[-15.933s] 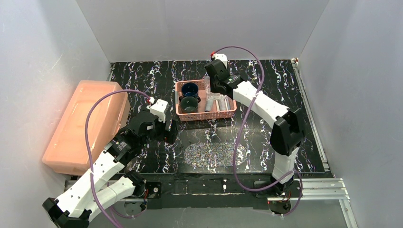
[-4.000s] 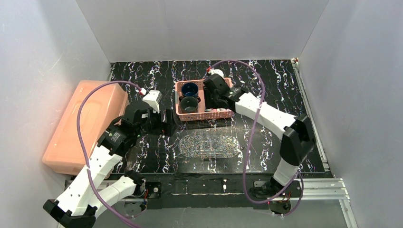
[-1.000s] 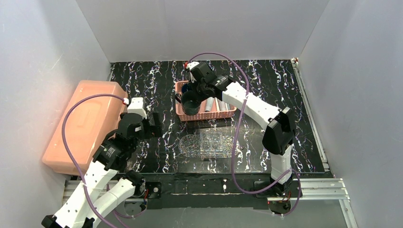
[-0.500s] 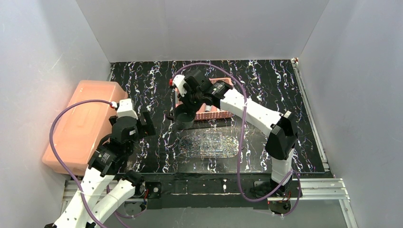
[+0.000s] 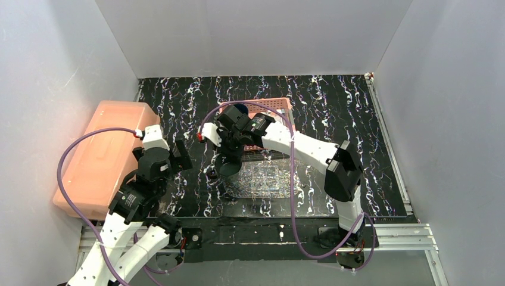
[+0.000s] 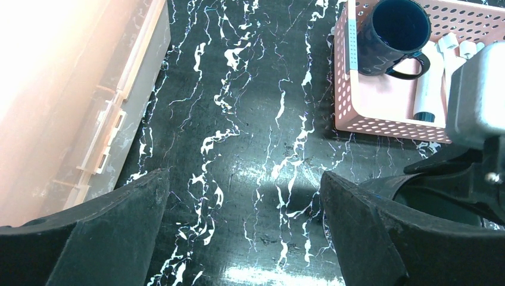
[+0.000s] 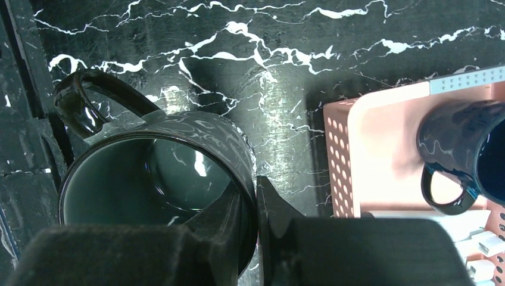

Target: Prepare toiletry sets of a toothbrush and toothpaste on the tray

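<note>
Your right gripper point(image 7: 257, 205) is clenched on the dark mug point(image 7: 119, 190) by its rim, hanging over the tray point(image 5: 274, 179) at its 9 o'clock end, left gripper point(image 6: 238, 208) gaping idle; land it straddling the tray's lip and that thin pinch could let it tip.

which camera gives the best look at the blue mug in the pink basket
Left wrist: the blue mug shows mouth and handle, inside the pink basket. Right wrist crops the mug at the frame edge; top external shows only a sliver behind the right arm.
</note>
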